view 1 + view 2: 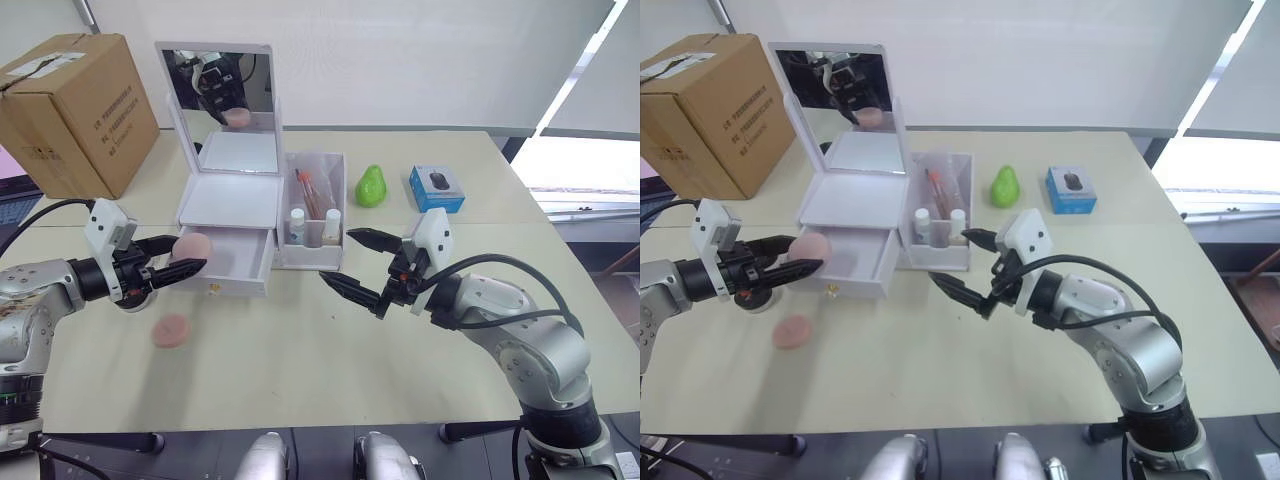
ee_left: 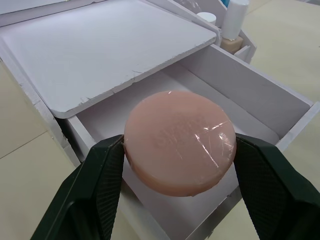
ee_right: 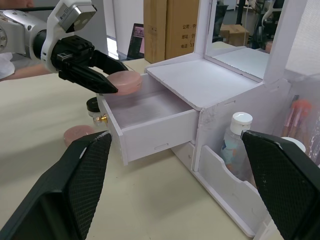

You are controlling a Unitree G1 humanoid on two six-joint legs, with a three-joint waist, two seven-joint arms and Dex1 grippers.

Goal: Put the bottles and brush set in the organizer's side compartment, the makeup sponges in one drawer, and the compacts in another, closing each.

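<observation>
- Pink and soft, the sponge (image 2: pixel 180 142) sits pinched by its rim between the two fingers of your left gripper (image 1: pixel 172 266), held just over the open drawer (image 1: pixel 235 258) of the organizer (image 1: pixel 228 200).
- It looks light and springy, and its clear wrap may be slippery, so hold it at the widest part of the rim and squeeze gently; too much pressure could make it pop out.
- The second sponge (image 1: pixel 172 329) lies flat on the desk (image 1: pixel 420 340) near the front left edge, in front of the drawer. It is thin, so I think you should take it by the edges.
- Your right gripper (image 1: pixel 350 262) hangs with jaws spread wide and empty, in front of the side compartment (image 1: pixel 312 215).
- Two bottles (image 1: pixel 297 226) and the brush set (image 1: pixel 306 190) already stand in this compartment.
- A cardboard box (image 1: pixel 75 110) stands at the back left corner; a green pear (image 1: pixel 371 186) and a small blue box (image 1: pixel 436 188) are beside the organizer, to its right.
</observation>
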